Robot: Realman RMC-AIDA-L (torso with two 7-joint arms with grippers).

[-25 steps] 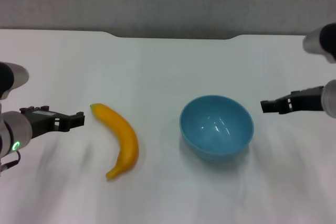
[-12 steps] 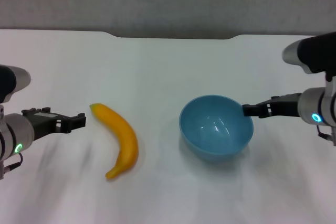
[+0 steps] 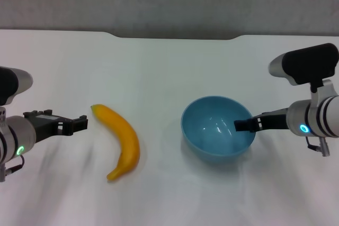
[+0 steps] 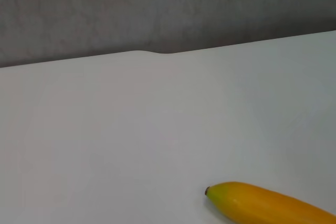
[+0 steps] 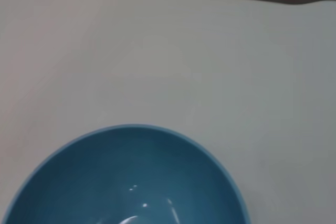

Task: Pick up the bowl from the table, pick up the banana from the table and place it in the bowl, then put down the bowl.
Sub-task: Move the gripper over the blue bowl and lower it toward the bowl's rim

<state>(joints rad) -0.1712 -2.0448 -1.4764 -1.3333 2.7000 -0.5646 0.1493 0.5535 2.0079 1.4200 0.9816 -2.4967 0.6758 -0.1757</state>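
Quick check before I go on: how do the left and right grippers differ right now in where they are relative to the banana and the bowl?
The right gripper reaches over the rim of the bowl, its tip above the inside; the left gripper stops beside the green tip of the banana, apart from it. The right one points toward the robot's left, the left one toward its right. Neither holds anything; both bowl and banana rest on the table.

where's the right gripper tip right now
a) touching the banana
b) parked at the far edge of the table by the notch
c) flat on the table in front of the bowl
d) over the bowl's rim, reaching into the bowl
d: in the head view the right gripper crosses the rim of the bowl from the right, its dark tip over the blue interior, well away from the banana.
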